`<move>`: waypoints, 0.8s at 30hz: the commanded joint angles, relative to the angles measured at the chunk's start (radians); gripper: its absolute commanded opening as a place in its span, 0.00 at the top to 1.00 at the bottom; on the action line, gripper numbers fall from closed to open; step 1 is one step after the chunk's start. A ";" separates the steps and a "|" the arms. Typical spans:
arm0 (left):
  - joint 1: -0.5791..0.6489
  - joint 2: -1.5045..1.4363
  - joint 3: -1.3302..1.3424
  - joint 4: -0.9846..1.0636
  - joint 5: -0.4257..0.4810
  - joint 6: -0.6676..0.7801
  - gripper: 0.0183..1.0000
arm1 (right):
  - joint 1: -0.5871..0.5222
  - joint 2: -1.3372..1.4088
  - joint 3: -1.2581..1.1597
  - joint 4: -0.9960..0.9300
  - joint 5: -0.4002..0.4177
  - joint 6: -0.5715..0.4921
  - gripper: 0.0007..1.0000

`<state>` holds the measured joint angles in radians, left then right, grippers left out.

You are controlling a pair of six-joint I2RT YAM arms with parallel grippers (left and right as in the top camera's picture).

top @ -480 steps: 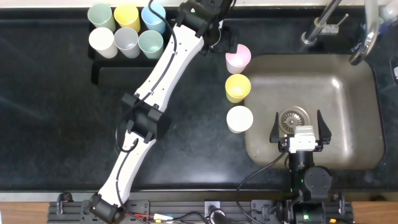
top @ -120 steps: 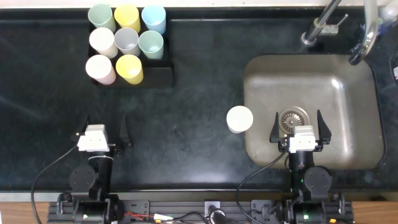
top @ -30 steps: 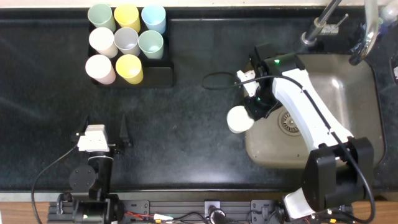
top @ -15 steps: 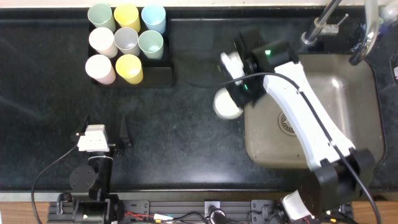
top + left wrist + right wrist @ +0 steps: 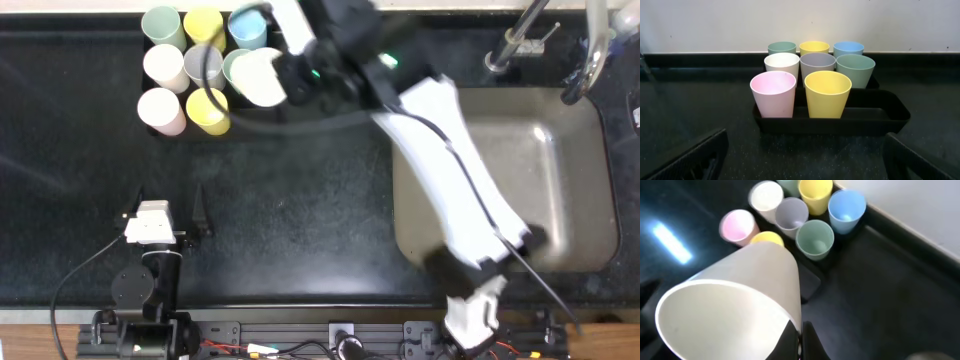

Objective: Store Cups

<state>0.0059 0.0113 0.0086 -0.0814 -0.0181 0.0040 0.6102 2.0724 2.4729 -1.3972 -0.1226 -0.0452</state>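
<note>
The right gripper (image 5: pixel 288 70) is shut tight on a white plastic cup (image 5: pixel 261 79), holding it by its edge. The cup hangs tipped in the air at the upper left of the top view, just by the black plastic tray (image 5: pixel 256 123). Eight coloured cups (image 5: pixel 827 93) stand in the tray. The left gripper (image 5: pixel 170 208) sits at the lower left, wide open, holding nothing.

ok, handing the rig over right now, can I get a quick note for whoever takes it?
Left claw: open, parked by its base, empty.
Right claw: shut on the white cup, lifted near the tray.
Done: eight cups stand in the tray.
Left: set the white cup in the free front corner beside the front yellow cup, then release.
</note>
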 commanded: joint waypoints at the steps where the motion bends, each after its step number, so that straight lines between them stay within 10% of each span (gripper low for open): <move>1: -0.002 -0.008 0.000 -0.003 0.010 0.015 0.00 | 0.009 0.116 0.063 -0.024 0.060 0.065 0.96; 24: -0.002 -0.008 0.000 -0.003 0.010 0.015 0.00 | 0.064 0.295 0.061 -0.093 0.060 -0.002 0.96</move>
<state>0.0059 0.0113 0.0086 -0.0814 -0.0181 0.0036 0.6743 2.3474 2.4985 -1.5021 -0.0978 -0.0261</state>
